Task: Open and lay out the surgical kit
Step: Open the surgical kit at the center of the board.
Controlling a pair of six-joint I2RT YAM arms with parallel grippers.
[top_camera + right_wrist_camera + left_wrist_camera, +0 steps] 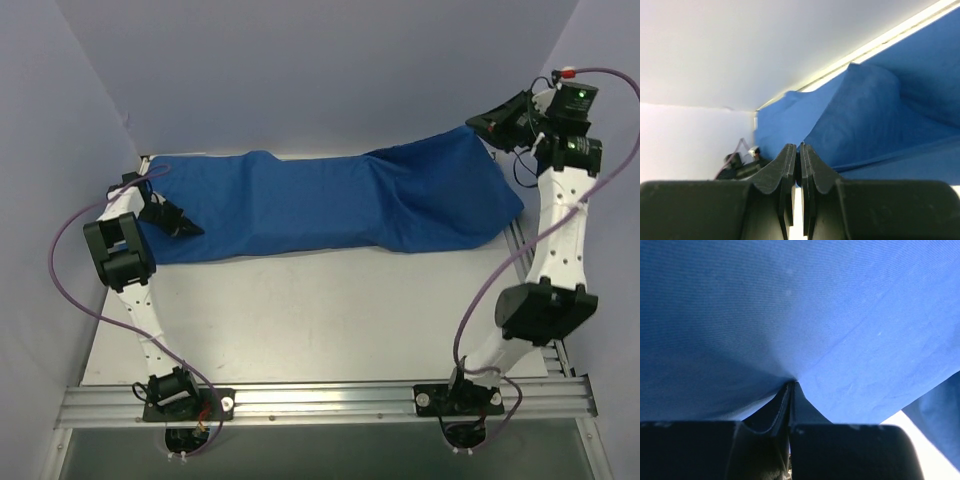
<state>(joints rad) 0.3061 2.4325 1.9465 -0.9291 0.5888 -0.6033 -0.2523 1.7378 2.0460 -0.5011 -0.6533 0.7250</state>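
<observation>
The surgical kit shows only as its royal-blue cloth wrap, stretched in a long band across the back of the white table and lifted at the right end by my right gripper. My left gripper is low at the cloth's left end. In the left wrist view its fingertips are pressed together on a pinch of the cloth. My right gripper is raised at the far right corner, shut on the cloth's upper right edge. The right wrist view shows it with the cloth draping away from it.
Pale enclosure walls stand close at the left, back and right. An aluminium rail carrying both arm bases runs along the near edge. Purple cables loop beside each arm. Bare white tabletop lies between the cloth and the rail.
</observation>
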